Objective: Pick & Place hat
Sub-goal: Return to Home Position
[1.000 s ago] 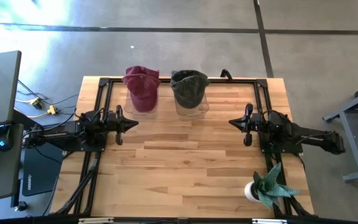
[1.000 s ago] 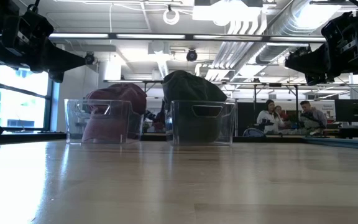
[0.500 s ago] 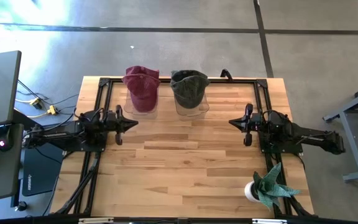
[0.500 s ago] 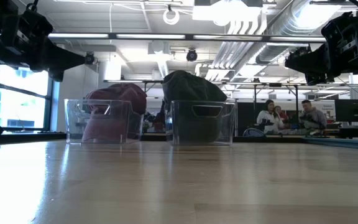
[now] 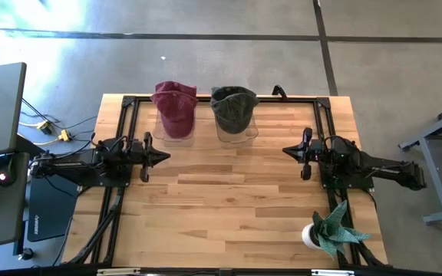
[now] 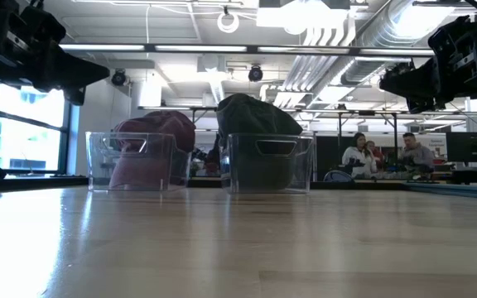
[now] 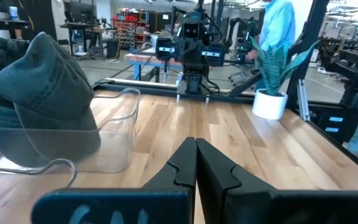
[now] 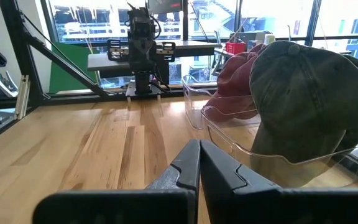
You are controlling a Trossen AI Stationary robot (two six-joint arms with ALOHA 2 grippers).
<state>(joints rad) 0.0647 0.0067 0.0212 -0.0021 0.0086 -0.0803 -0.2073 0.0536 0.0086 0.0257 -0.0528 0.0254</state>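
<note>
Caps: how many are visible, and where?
2: a dark red fabric cap in the left transparent bin, a grey-green fabric cap in the right transparent bin. Others may lie hidden beneath.

Dark red cap (image 5: 174,104), grey cap (image 5: 232,106), blond table (image 5: 229,188)

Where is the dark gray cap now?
From above, the dark gray cap sits in the right clear plastic bin at the wooden table's back, beside the red cap.

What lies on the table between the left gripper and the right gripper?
Nothing. In the high view, only bare light wooden tabletop stretches between the left gripper and the right gripper.
</note>
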